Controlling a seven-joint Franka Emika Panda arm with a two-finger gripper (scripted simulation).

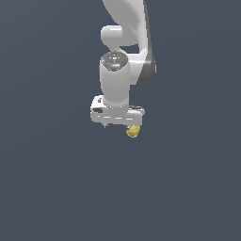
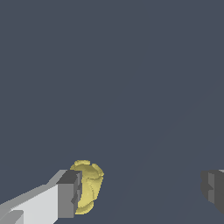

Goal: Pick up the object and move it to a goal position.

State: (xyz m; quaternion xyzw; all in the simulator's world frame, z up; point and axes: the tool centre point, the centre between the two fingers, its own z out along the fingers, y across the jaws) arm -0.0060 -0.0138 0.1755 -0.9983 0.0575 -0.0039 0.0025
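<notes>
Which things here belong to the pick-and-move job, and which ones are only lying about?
Belonging to the job:
- yellow object, next to one finger
- gripper, fingers wide apart

Only lying about:
- nothing else visible; only the plain dark grey surface

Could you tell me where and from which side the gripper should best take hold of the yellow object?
Across its rounded middle, from above. The object is small, lumpy and roundish with no handle, far narrower than the open gripper. In the wrist view it sits right beside one finger, with a wide gap to the other, so centring the jaws over it before closing would probably help.
</notes>
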